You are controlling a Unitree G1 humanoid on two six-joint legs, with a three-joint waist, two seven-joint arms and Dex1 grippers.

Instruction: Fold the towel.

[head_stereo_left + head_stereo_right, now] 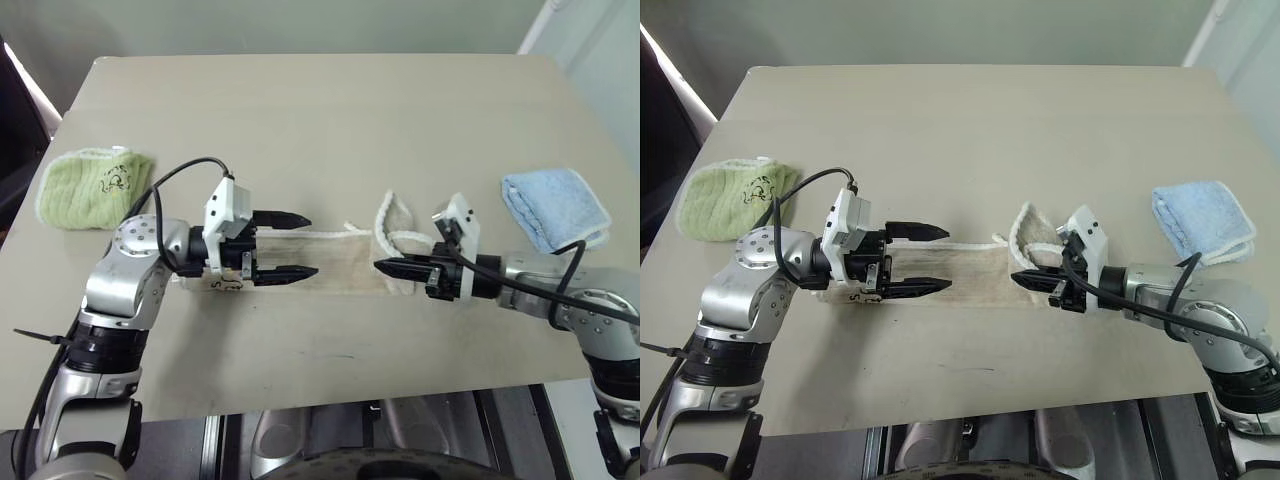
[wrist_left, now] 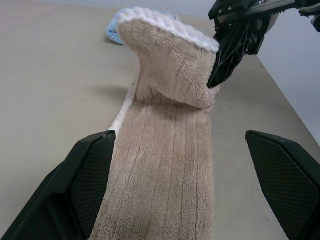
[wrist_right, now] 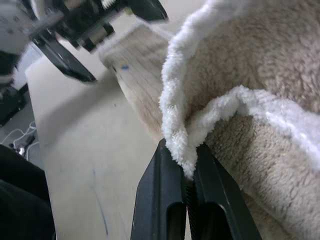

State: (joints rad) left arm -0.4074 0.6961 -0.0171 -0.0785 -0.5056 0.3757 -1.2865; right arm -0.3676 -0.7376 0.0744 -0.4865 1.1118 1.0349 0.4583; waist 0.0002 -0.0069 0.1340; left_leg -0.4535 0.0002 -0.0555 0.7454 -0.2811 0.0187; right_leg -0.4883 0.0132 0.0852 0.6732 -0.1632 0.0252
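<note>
Table (image 1: 320, 110); towel (image 1: 330, 262) emblem unreadable; right claw (image 1: 383, 266) pinches edge.

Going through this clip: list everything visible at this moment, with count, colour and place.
towel: one, beige with white edging, a long strip across the table's middle, its right end lifted and curled
green cloth: one, light green with a dark emblem, folded, far left of the table
blue cloth: one, light blue, folded, far right of the table
table: one, beige, under everything
left gripper: black fingers, open, straddling the towel's left part
right gripper: black fingers, shut on the towel's lifted white edge
</note>
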